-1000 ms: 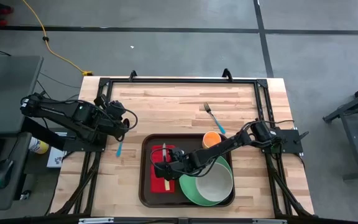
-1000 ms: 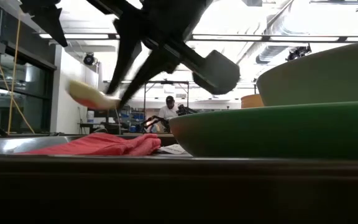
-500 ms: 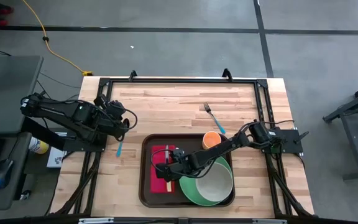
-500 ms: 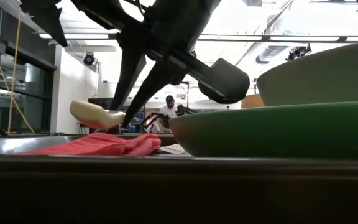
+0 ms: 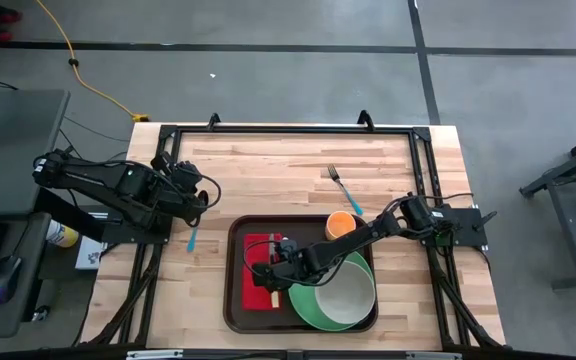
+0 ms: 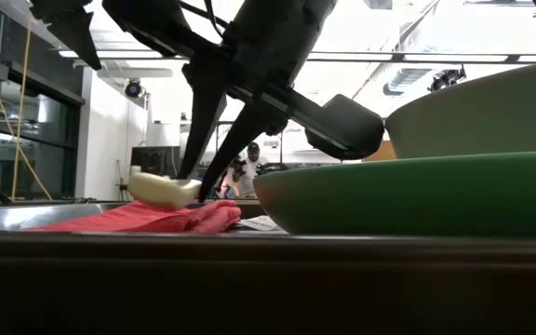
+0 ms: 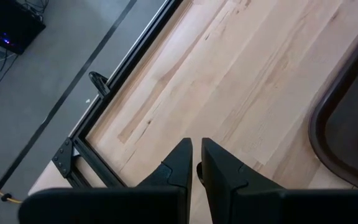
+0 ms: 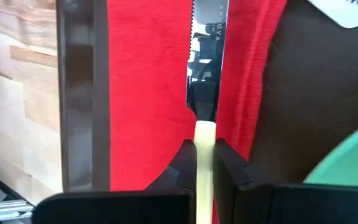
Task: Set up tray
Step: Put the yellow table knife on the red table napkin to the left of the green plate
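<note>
The dark brown tray [image 5: 234, 292] lies at the table's near middle. On its left part lies a red napkin [image 5: 255, 272]. My right gripper [image 5: 276, 268] is shut on a knife with a cream handle [image 6: 164, 191] and a serrated steel blade [image 8: 205, 56], low over the napkin [image 8: 142, 93]. I cannot tell whether the handle touches the napkin. A green plate [image 5: 306, 305] with a pale bowl [image 5: 348, 293] sits on the tray's right part. My left gripper [image 5: 200, 200] waits slightly open at the table's left, over bare wood [image 7: 194, 146]. My right gripper pinches the knife's cream handle [image 8: 204, 140] between its two fingers [image 8: 230, 167], close to where the blade begins. The fingers slant down from above. The knife lies about level over the red napkin, its blade pointing toward the table's far edge.
An orange cup [image 5: 340, 224] stands at the tray's far right corner. A fork with a blue handle [image 5: 343, 186] lies on the wood beyond it. Another blue-handled utensil [image 5: 192, 238] lies left of the tray. A person shows in the room behind [image 6: 249, 167].
My right gripper has gone down toward the red napkin with the knife, still shut on it. The knife's cream handle now stands just at the napkin's top, where it hung well above it a second ago.
</note>
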